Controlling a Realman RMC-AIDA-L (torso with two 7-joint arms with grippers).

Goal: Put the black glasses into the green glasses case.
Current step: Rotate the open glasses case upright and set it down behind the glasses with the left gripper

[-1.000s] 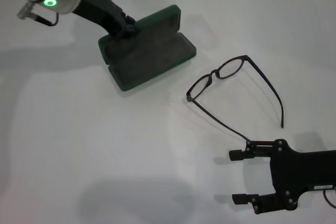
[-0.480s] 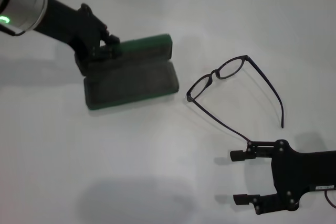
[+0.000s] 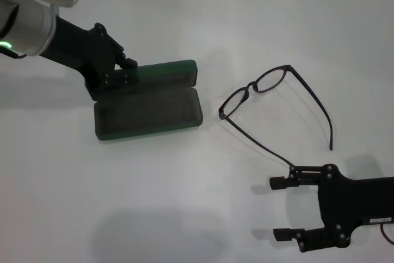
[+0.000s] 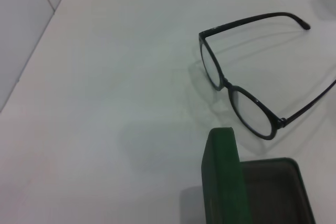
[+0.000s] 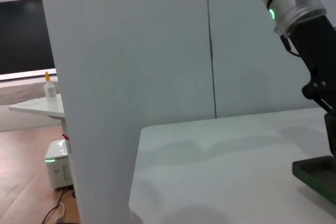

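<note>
The green glasses case (image 3: 148, 114) lies open at the left of the table, its grey lining up and its lid (image 3: 165, 71) standing along the far side. My left gripper (image 3: 125, 72) is shut on the left end of that lid. The black glasses (image 3: 253, 88) sit unfolded to the right of the case, temple arms pointing toward the front right. In the left wrist view the lid (image 4: 220, 177) shows close up with the glasses (image 4: 239, 100) beyond it. My right gripper (image 3: 274, 207) hangs open at the front right, just short of one temple tip.
The white table (image 3: 184, 201) spreads bare around both things, and a wall edge runs along its far side. The right wrist view shows a white panel (image 5: 94, 103), the left arm (image 5: 310, 30) and a corner of the case (image 5: 315, 177).
My left gripper has pulled the case leftward and turned it, so it now lies parallel to the table's front edge. The glasses and right gripper have not moved.
</note>
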